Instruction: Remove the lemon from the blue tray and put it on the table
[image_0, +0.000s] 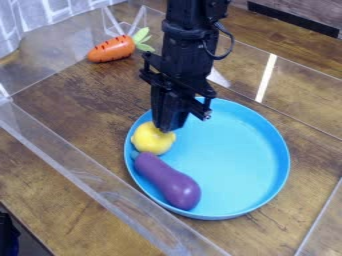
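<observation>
The lemon (154, 139) sits inside the blue tray (247, 150), on its left side near the rim, just beside the purple eggplant (170, 183) that lies toward the front edge. The pincer (168, 124) points straight down right above the lemon's upper right shoulder — fingers pressed together, with no gap visible between them. Whether the tips are actually nipping the lemon or have only closed against its top I cannot tell; most of the fruit shows to the left of the fingers, so any hold looks off-centre.

Handling guess: small, light, firm, with a smooth glossy skin and a rounded shape — likely to squirt sideways out of a shallow pinch. The best hold would be across the widest middle, fingers straddling the short axis, not the tapered end. The eggplant is close enough to get nudged.

The carrot (112, 47) lies well apart at the back left on the table (67, 120), which has free wood to the left of the tray for the drop.
</observation>
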